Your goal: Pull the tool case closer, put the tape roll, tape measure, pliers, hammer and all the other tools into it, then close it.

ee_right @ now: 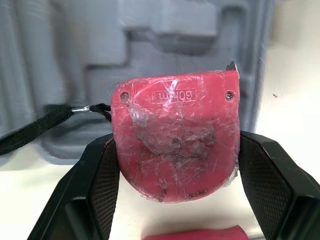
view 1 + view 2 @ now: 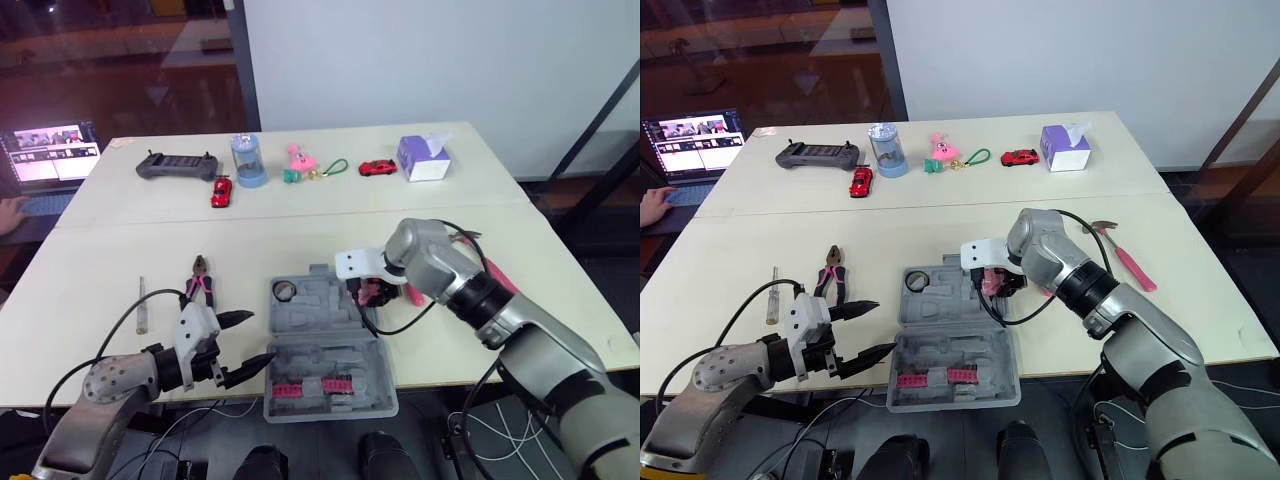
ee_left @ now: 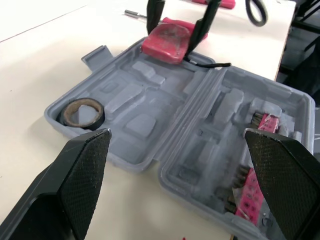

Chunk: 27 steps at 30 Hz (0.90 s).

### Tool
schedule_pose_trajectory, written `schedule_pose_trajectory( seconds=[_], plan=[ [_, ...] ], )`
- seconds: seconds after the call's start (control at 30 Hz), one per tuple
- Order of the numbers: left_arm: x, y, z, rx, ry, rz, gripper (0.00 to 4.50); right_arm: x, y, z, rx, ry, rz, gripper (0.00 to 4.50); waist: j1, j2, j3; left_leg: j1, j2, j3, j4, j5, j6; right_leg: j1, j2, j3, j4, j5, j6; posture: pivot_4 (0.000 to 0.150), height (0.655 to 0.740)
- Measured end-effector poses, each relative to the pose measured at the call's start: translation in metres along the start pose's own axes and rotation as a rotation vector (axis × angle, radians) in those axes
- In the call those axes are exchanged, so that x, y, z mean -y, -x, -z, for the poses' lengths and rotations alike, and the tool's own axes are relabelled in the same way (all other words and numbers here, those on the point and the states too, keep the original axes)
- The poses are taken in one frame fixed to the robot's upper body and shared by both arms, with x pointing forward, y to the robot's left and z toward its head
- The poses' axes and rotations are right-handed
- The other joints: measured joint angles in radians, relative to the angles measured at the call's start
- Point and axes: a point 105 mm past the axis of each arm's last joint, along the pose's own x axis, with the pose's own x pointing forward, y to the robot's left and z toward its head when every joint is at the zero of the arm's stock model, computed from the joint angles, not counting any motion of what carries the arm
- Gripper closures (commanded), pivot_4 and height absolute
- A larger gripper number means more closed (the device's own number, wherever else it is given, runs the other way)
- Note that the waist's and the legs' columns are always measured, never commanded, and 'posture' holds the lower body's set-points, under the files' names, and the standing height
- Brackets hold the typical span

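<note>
Your right tool [image 2: 372, 292] is pinching the tape measure [image 1: 175, 145] by its two side edges, just above the right end of the tool case's [image 2: 320, 310] far half. The tape measure is a rounded, D-shaped red body, its flat face scuffed and glossy, with two small screws and raised lettering near its straight edge. A black strap trails from one corner toward the case.

Your left tool [image 2: 262, 336] hovers with its fingers spread wide and nothing between them, just beside the case's left side, pointing across it.

The case lies open and flat on the table [image 2: 80, 290] right in front of you. It is grey moulded plastic, and its hinge and long axis run left to right. Both halves carry stepped recesses, and the near half, which reaches the table's near edge, holds rows of red bit holders. The tape roll [image 3: 100, 117], a dark ring with a brown core, lies flat in the far-left recess.

The pliers [image 2: 199, 278] lie left of the case, nose pointing away from you and pink-and-black handles toward you. Further left lies a slim screwdriver [image 2: 141, 303], also running near to far. The hammer [image 2: 1130, 265] lies to the right on a diagonal, metal head away from you and pink handle toward the right edge.
</note>
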Motion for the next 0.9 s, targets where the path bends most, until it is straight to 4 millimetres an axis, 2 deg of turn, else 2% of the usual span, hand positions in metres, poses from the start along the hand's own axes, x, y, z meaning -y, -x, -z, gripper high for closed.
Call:
schedule_pose_trajectory(
  seconds=[0.53,0.63,0.9],
  plan=[
    [0.000,-0.001,-0.001,0.003,-0.002,-0.005,0.00,0.005,-0.012,-0.012,0.023,-0.028,0.017,1.56,0.000,0.000,0.000,0.000,0.000,0.000,0.000,0.000,-0.001,0.000,0.000,0.000,0.001,0.000,0.000,0.150,0.7400],
    [0.000,-0.001,-0.001,0.004,-0.003,-0.008,0.00,0.005,-0.012,-0.013,0.026,-0.022,0.016,0.17,0.000,0.000,0.000,0.000,0.000,0.000,0.000,0.000,-0.001,0.000,0.000,0.000,0.001,0.000,0.000,0.150,0.7400],
    [0.001,-0.002,-0.005,0.012,-0.015,-0.010,0.00,0.006,-0.012,-0.016,0.035,-0.030,0.028,0.07,0.000,0.000,0.000,0.000,0.000,0.000,0.000,0.000,-0.001,0.000,0.000,0.000,0.002,0.000,0.000,0.150,0.7400]
  ],
)
